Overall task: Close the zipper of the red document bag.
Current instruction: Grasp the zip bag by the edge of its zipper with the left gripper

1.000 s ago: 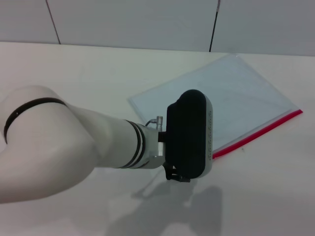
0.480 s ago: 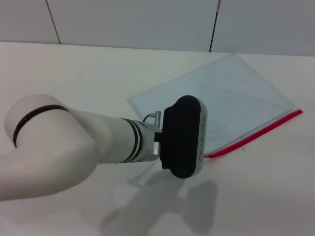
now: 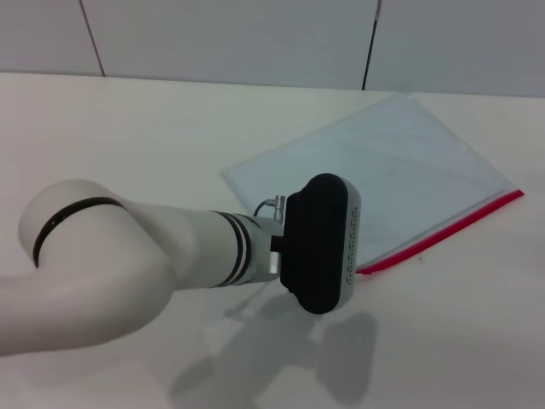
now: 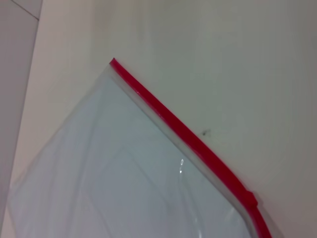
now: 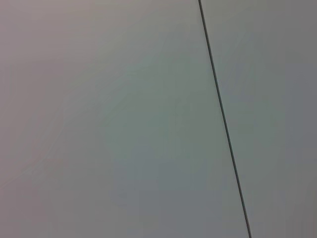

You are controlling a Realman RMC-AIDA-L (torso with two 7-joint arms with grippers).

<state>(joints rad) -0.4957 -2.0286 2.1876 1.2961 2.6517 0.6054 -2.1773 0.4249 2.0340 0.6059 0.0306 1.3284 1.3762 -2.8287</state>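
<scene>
Your left gripper (image 3: 322, 244) hangs over the near-left corner of the bag (image 3: 400, 166), its black housing covering that end of the zipper (image 3: 443, 232); you cannot tell whether its jaws are open or closed, since neither view shows the fingers. From the gripper, the bag spreads away to the far right, lying flat on the table (image 3: 153, 136). The zipper runs from under the housing out to the right, rising toward the bag's right corner. In your left wrist view the zipper (image 4: 173, 126) crosses diagonally, with a small raised red slider (image 4: 250, 198) on it. Your right gripper is out of sight; its camera sees only a wall (image 5: 109, 124).
</scene>
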